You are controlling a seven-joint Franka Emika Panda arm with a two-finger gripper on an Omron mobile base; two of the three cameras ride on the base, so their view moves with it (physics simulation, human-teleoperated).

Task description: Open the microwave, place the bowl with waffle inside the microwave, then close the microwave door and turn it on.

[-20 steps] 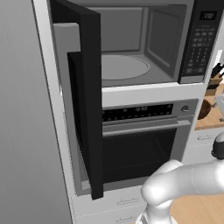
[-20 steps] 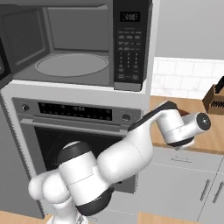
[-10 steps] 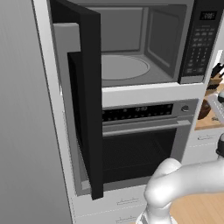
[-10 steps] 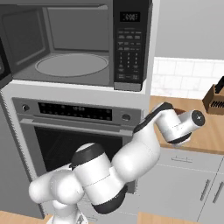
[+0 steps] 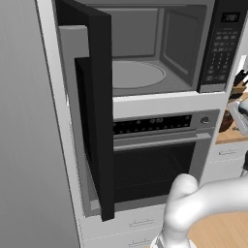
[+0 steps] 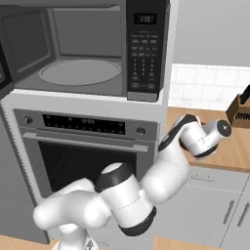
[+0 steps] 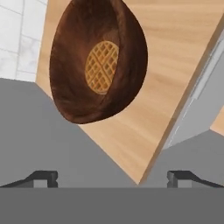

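Observation:
The microwave [image 5: 145,72] stands open, its grey cavity and round turntable [image 6: 80,72] bare. The microwave door [image 5: 97,111] is swung far out to the left, edge-on in the left base view. In the hand view the reddish-brown bowl [image 7: 98,61] sits on the wooden counter [image 7: 183,57] with a round waffle [image 7: 101,66] in it. My gripper [image 7: 113,178] is open, a short way off the bowl and pointed at it, with nothing between its fingertips [image 7: 43,177]. In the right base view my hand [image 6: 205,136] hovers over the counter right of the oven, hiding the bowl.
The silver-fronted oven [image 6: 88,146] sits under the microwave. A knife block [image 6: 241,110] stands at the back right of the counter, before a white tiled wall [image 6: 205,88]. The open door juts out into the room on the left. Grey drawers [image 6: 215,205] run below the counter.
My elbow has swung to the right and the hand has turned a little over the counter. The jaws stayed open. Door and bowl have not moved.

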